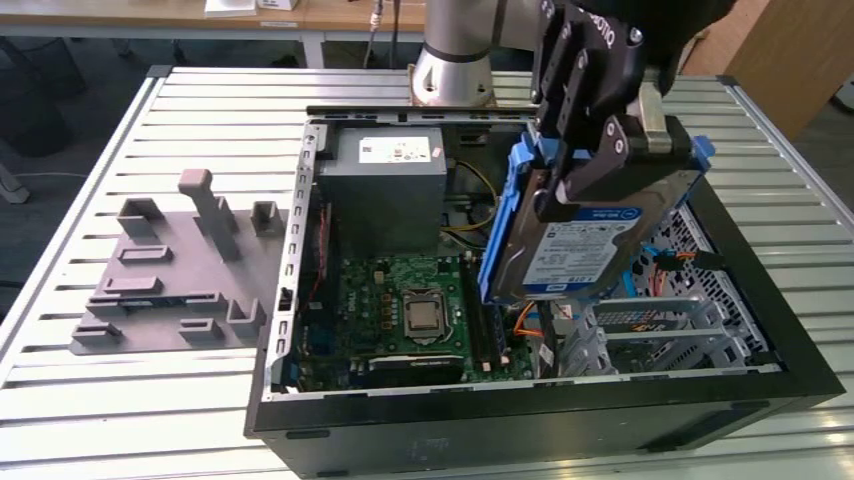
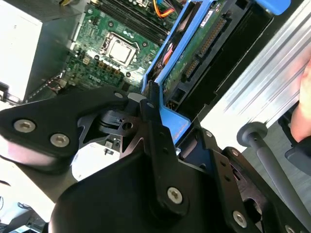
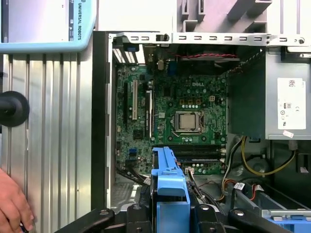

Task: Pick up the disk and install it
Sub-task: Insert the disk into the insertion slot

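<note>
Over the open computer case [image 1: 534, 430] on the slatted tabletop [image 1: 147, 410], the gripper [image 1: 567, 195] hangs with fingers [image 1: 603, 150] clamped on the disk [image 1: 603, 255], its blue carrier tilted steeply above the drive cage [image 1: 667, 330]; beside it the motherboard [image 1: 407, 300], farther back the grey power supply [image 1: 387, 190].

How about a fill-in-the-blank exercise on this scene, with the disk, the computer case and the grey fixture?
1. The gripper is shut on the disk, whose plastic carrier is ____ in colour.
2. Inside the open computer case, the motherboard is ____ in colour.
3. The grey fixture lies on the table at the exterior view's ____ of the case.
Missing words: blue; green; left.
</note>
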Controlling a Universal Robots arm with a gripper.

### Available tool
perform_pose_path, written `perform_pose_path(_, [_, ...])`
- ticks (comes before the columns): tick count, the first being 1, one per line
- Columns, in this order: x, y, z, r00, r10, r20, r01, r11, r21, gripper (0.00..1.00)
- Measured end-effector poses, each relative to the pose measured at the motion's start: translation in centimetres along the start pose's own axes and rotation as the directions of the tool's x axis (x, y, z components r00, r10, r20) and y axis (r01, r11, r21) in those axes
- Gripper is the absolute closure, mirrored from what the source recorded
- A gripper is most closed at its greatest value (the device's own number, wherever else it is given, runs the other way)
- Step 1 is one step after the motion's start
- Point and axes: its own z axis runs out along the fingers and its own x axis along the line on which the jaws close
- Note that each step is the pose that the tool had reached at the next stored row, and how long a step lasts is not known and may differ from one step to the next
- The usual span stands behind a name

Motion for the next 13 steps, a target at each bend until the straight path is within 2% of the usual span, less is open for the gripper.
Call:
perform_pose_path(3, [0.39,-0.51,0.05,1.0,0.0,0.0002,0.0,1.0,0.0001,0.64])
perform_pose_path(9, [0.52,-2.52,0.13,1.0,0.0,0.0,0.0,1.0,0.0,0.64])
perform_pose_path(13, [0.6,-3.13,0.2,1.0,0.0,0.0002,0.0,1.0,0.0,0.64])
